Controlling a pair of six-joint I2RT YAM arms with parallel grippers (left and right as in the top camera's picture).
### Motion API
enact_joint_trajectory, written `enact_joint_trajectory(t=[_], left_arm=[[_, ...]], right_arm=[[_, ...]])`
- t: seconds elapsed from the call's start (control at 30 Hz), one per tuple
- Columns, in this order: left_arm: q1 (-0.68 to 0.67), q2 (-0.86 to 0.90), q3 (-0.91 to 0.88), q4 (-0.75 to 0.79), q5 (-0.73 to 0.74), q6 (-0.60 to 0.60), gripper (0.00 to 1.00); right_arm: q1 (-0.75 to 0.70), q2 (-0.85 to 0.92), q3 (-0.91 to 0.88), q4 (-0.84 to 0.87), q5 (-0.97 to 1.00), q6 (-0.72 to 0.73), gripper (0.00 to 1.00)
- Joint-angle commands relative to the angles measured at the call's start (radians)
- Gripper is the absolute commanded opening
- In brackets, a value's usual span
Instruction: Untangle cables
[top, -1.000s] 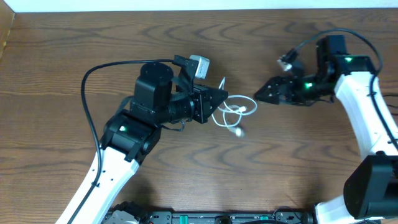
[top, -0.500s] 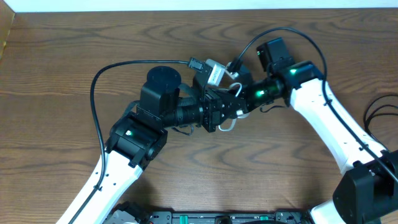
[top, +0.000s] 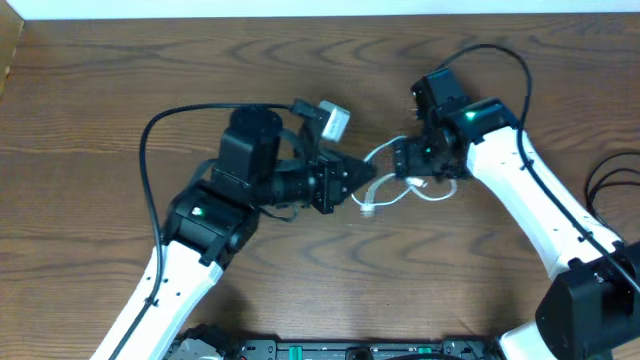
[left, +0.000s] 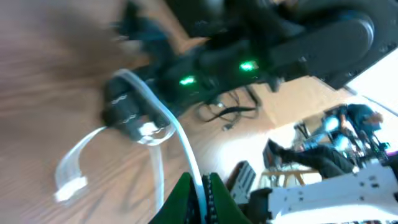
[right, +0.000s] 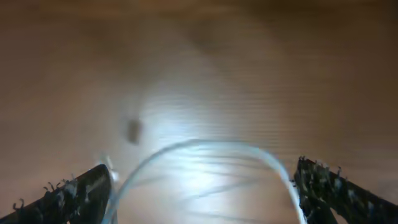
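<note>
Between both arms above the table (top: 100, 80), the white cable (top: 383, 200) hangs loosely looped. One strand is pinched in the left gripper (left: 200, 190); the right gripper (right: 202, 180) is spread wide around a loop. It looks light, limp and slippery, so it is probably best gripped near a free end.

I work in what looks like a robotics lab. My left arm (top: 190, 270) and right arm (top: 540, 220) rise from a dark base rail (top: 330, 350) at the near edge of a wood-grain table (top: 100, 80), with a plain white backdrop (top: 300, 8) along the far side. Beyond the table, blurred in my left wrist view, I see a pale floor (left: 261, 140), cluttered equipment (left: 348, 124) and a white frame (left: 323, 193).
</note>
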Motion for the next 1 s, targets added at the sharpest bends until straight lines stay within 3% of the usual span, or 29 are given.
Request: enact_joint_trajectory(t=[0.0, 0.3, 0.57, 0.97], left_arm=[[0.129, -0.051, 0.014, -0.086, 0.011, 0.085, 0.07], [0.394, -0.085, 0.014, -0.196, 0.012, 0.114, 0.07], [0.359, -0.061, 0.013, -0.196, 0.012, 0.113, 0.07], [0.246, 0.027, 0.013, -0.203, 0.011, 0.113, 0.07]], right_arm=[[-0.076, -0.004, -0.004, -0.027, 0.178, 0.088, 0.89], [-0.269, -0.004, -0.004, -0.081, 0.156, 0.087, 0.91], [-0.289, -0.004, -0.004, -0.075, 0.053, 0.084, 0.91], [-0.29, -0.004, -0.004, -0.087, 0.094, 0.083, 0.91]])
